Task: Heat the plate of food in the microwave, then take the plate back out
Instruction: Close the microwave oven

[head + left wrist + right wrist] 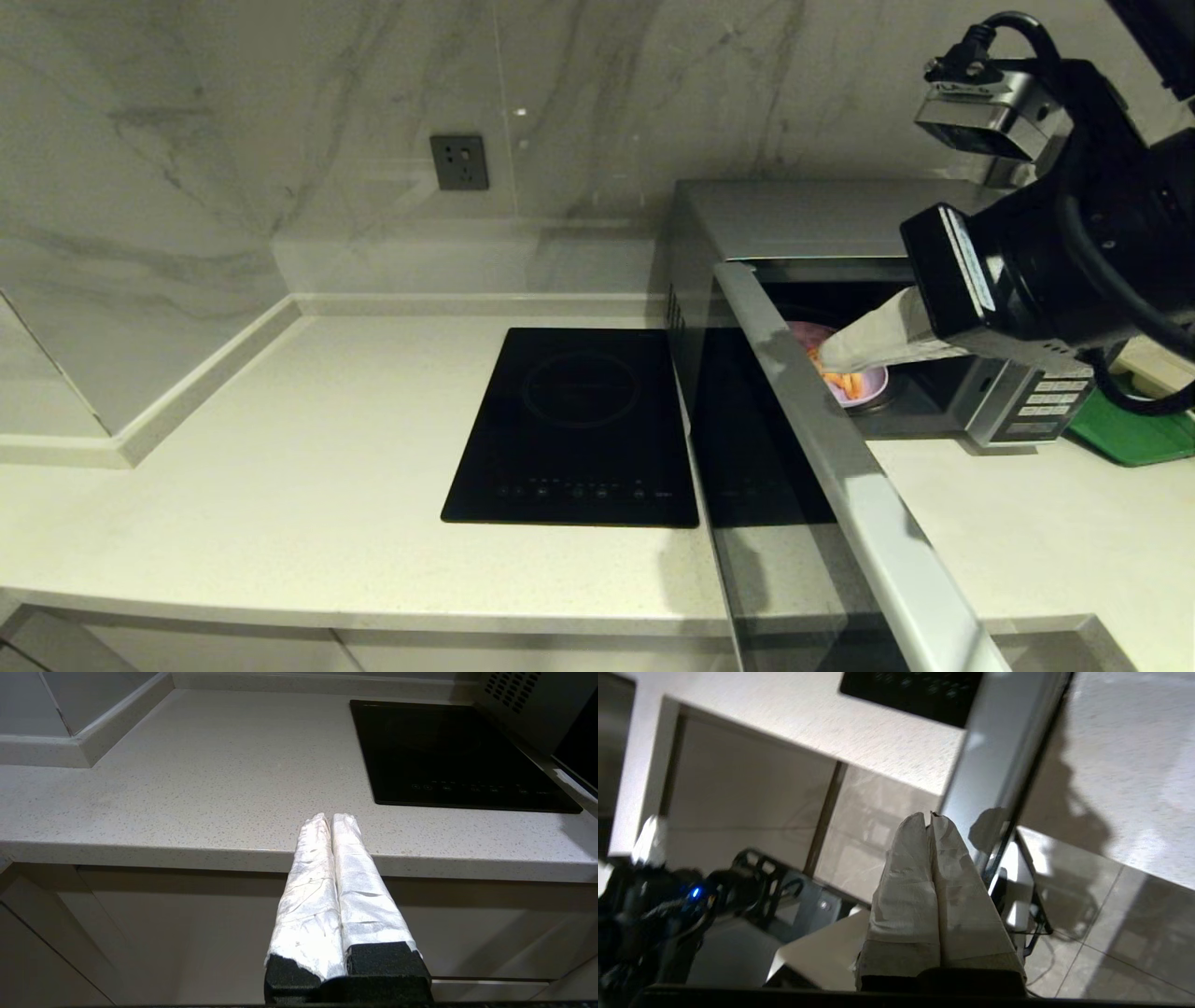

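Head view: right gripper (pixel 826 359), clenched and empty, partly hides plate of food (pixel 854 381) inside microwave (pixel 794 219); door open. Left gripper (pixel 331 820) clenched at desk (pixel 187 788) front edge.

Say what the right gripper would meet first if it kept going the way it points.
Probably the open door of the microwave: the shut right gripper points at its inner edge. Depth is unclear, so it might slip past.

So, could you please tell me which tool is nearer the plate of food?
Right. The right tool, shut, is at the microwave's open front, just above the plate of food. The left tool, shut, is parked off the counter's front edge, far away.
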